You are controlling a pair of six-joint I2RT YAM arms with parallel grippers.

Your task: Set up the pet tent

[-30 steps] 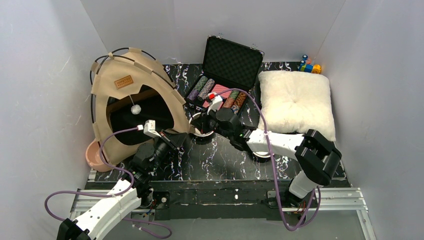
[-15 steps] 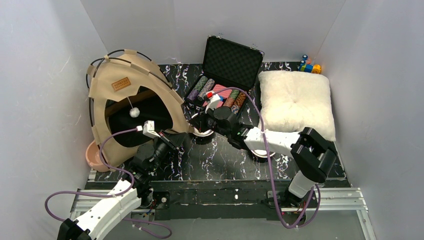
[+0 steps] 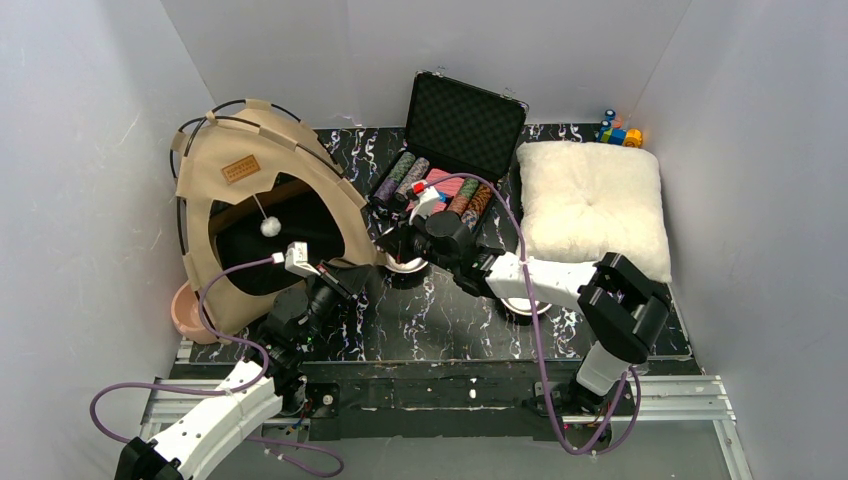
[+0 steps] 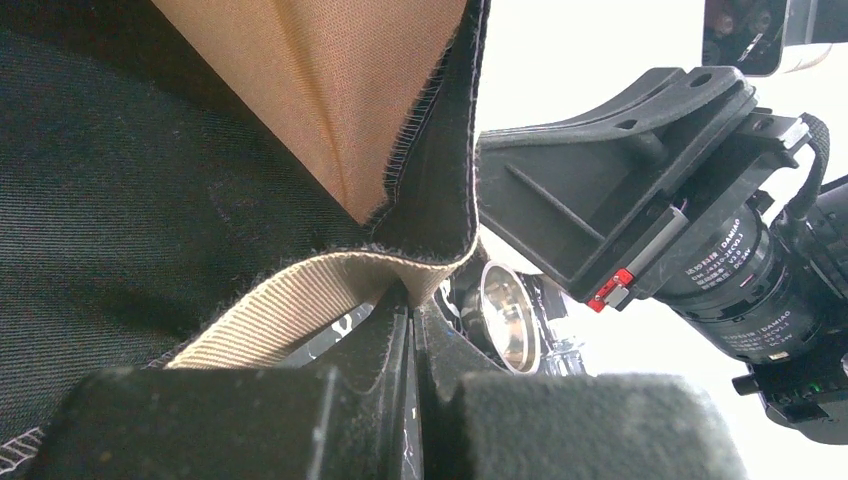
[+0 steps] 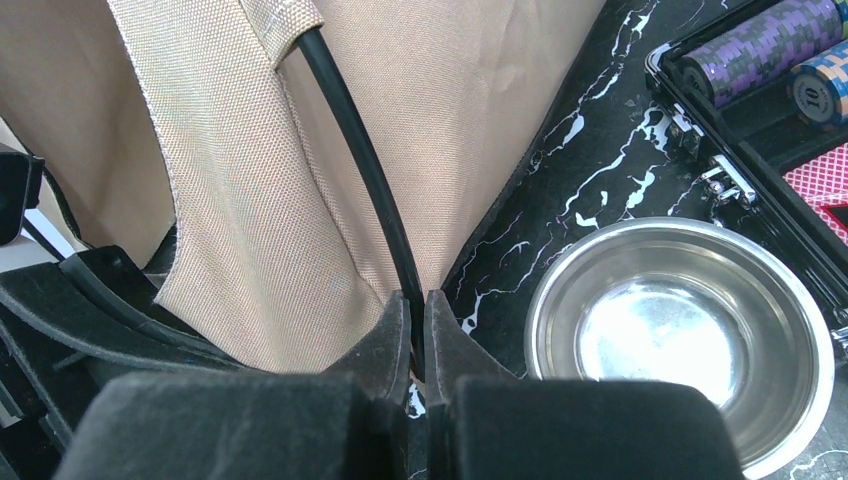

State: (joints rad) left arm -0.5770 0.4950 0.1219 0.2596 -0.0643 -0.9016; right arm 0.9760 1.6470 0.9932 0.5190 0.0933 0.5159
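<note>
While grey walls (image 3: 90,120) enclose the black marbled tabletop (image 3: 440,320), the pet tent (image 3: 215,160) stands at ten o'clock, left gripper (image 4: 409,298) pinching its hem (image 4: 290,300), right gripper (image 5: 419,302) clamping its pole (image 5: 350,135).

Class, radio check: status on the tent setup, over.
Left tool shut on tent edge; right tool shut on pole; tent upright, far left; bowl beside right tool.

White lettering reading "DAMIAO" runs along the ring of the black cylindrical motor housing (image 4: 745,265), up and to the right of the round stainless-steel bowl (image 4: 505,328). A finer line of print beside it is too small to make out. Beyond the bowl, the end face of the blue-and-orange poker chip (image 5: 815,88) shows "10". The printing on the small brown rectangular label patch (image 3: 240,169) on the tan canvas pet tent (image 3: 225,195) is too small to read.
</note>
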